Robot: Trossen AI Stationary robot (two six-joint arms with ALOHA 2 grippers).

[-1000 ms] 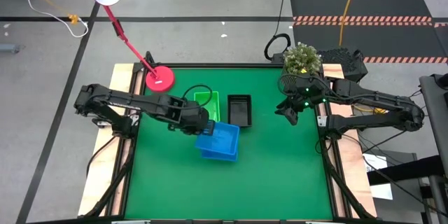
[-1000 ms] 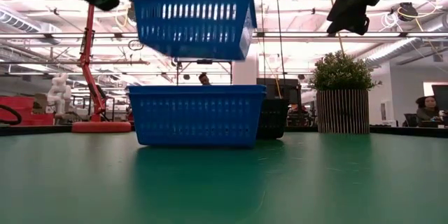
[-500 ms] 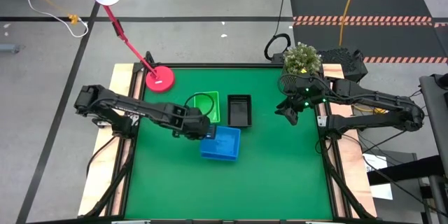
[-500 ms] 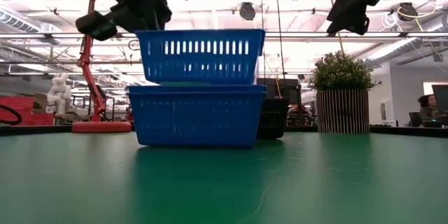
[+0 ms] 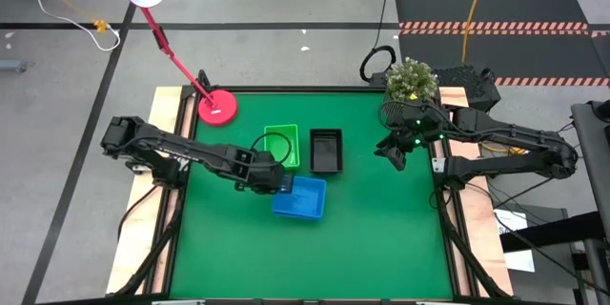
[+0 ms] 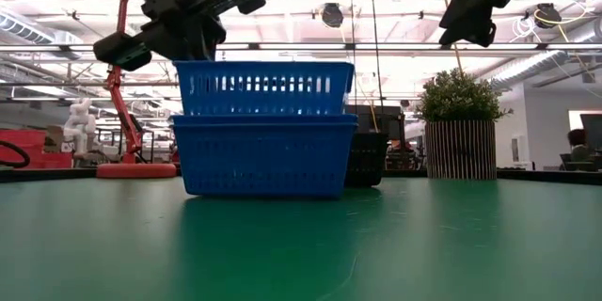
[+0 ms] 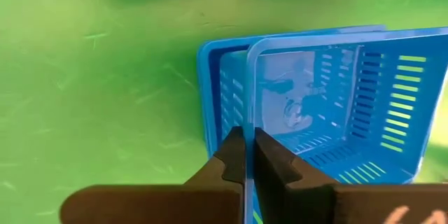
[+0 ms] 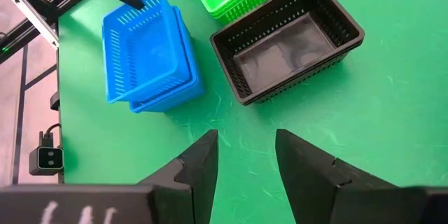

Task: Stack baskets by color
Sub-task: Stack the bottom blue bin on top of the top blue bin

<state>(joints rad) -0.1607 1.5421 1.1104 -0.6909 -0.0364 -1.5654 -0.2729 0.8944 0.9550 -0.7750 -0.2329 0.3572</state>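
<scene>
Green table (image 5: pixel 381 238), left tool (image 7: pixel 246 155) pinching top blue basket (image 7: pixel 336 98) wall, right tool (image 8: pixel 245 154) parted, empty.

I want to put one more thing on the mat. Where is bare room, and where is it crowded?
Free: the wide green mat on the near side of the blue baskets, and the strip between the black basket and the right gripper. Crowded: the far middle, where the green basket, the black basket, the blue ones and the left gripper sit close.
</scene>
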